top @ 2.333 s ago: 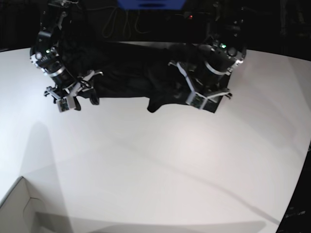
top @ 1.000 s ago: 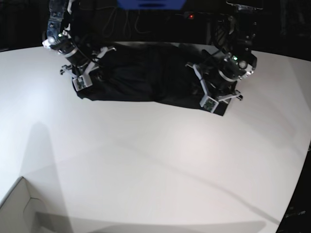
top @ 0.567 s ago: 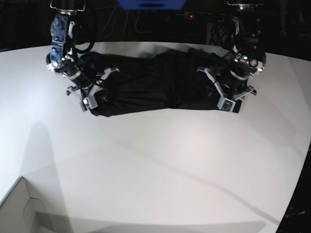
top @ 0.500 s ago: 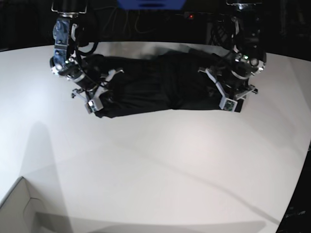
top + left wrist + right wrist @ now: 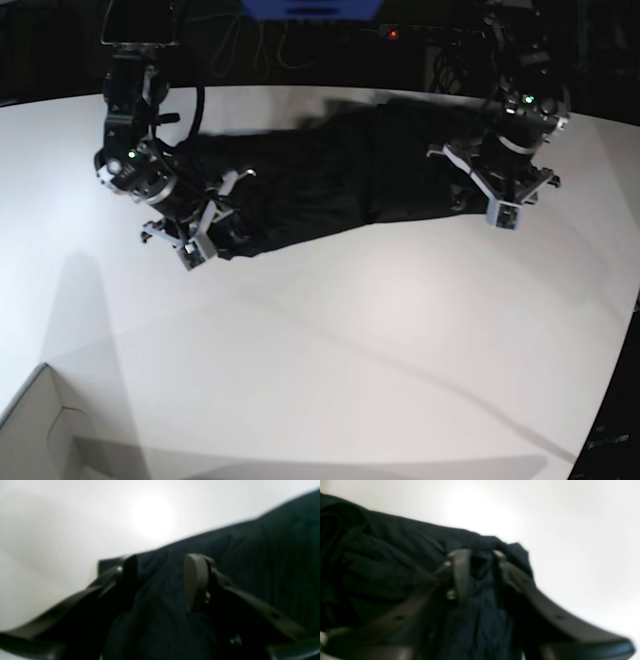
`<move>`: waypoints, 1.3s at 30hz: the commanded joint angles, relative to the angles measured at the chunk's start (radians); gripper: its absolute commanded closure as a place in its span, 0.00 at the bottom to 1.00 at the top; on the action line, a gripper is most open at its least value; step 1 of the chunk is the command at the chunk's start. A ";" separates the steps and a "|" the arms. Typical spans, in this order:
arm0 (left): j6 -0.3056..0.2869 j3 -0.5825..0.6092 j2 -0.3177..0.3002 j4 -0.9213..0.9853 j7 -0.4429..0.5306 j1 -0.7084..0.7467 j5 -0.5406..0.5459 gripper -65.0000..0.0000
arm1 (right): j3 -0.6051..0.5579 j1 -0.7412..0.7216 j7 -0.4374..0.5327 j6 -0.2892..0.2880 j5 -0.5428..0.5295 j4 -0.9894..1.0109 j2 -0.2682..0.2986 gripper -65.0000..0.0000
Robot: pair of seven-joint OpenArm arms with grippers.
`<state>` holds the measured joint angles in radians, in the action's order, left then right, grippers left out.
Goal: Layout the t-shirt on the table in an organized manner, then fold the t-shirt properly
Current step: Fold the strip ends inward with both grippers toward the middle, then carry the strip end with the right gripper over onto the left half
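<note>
The black t-shirt (image 5: 330,180) lies stretched in a long band across the far part of the white table (image 5: 350,350). My right gripper (image 5: 212,228), on the base view's left, is part open over the shirt's left end; its wrist view shows bunched cloth (image 5: 382,555) beneath the fingers of the gripper (image 5: 481,560). My left gripper (image 5: 482,200), on the base view's right, is part open over the right end; in its wrist view, cloth (image 5: 262,555) fills the gap between the fingers of the gripper (image 5: 160,575). Both wrist views are blurred.
A pale box corner (image 5: 40,430) sits at the front left. Dark equipment and cables line the table's far edge (image 5: 300,60). White tabletop shows beyond the shirt in the left wrist view (image 5: 75,517) and the right wrist view (image 5: 570,530).
The bunched shirt has shifted a little to the right. My right gripper moved toward the front, my left gripper moved outward to the right, neither holding cloth.
</note>
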<state>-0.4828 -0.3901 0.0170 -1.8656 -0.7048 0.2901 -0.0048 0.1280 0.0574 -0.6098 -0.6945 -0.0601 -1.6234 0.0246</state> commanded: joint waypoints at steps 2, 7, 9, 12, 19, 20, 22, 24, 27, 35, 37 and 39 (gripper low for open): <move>0.000 -0.030 -0.001 -0.047 0.020 0.008 0.029 0.54 | 0.031 0.019 -0.009 -0.004 -0.016 -0.042 0.004 0.57; 0.000 -0.116 -0.010 -0.064 0.020 0.007 0.056 0.54 | 0.149 0.028 -0.020 -0.004 -0.017 0.002 -0.004 0.42; 0.000 -0.168 -0.010 -0.064 0.020 0.005 0.059 0.54 | 0.192 0.031 -0.020 -0.004 -0.017 0.021 -0.004 0.39; 0.000 -0.246 -0.010 -0.058 0.020 0.001 0.064 0.54 | 0.213 0.031 -0.020 -0.004 -0.017 0.064 -0.004 0.38; 0.000 -0.381 -0.030 0.010 0.021 -0.010 0.052 0.54 | 0.207 0.035 -0.020 -0.004 -0.025 0.107 -0.039 0.38; 0.000 -0.393 -0.039 0.025 0.021 -0.009 0.055 0.54 | 0.207 0.037 -0.020 -0.004 -0.025 0.104 -0.047 0.38; 0.000 -0.410 -0.053 0.070 0.021 -0.007 0.059 0.54 | 0.204 0.038 -0.020 -0.004 -0.025 0.099 -0.053 0.38; 0.000 -0.424 -0.070 0.110 0.021 -0.002 0.061 0.54 | 0.167 0.042 -0.020 -0.004 -0.027 0.097 -0.061 0.38; 0.000 -0.447 -0.075 0.152 0.026 -0.001 0.061 0.54 | 0.120 0.043 -0.020 -0.004 -0.027 0.104 -0.065 0.38; 0.000 -0.425 -0.064 0.171 0.021 0.002 0.061 0.54 | 0.040 0.043 -0.020 -0.004 -0.027 0.102 -0.090 0.38; 0.000 -0.406 -0.061 0.171 0.021 0.005 0.061 0.54 | 0.011 0.042 -0.020 -0.004 -0.027 0.104 -0.090 0.38; 0.000 -0.404 -0.050 0.171 0.021 0.007 0.061 0.55 | -0.006 0.042 -0.020 -0.004 -0.027 0.105 -0.090 0.38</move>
<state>-0.4831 -0.7883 -0.0235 -1.6772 -0.6994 0.2928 0.0505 0.1230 0.1032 -0.6247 -0.6941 -0.0834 -1.5108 -0.0639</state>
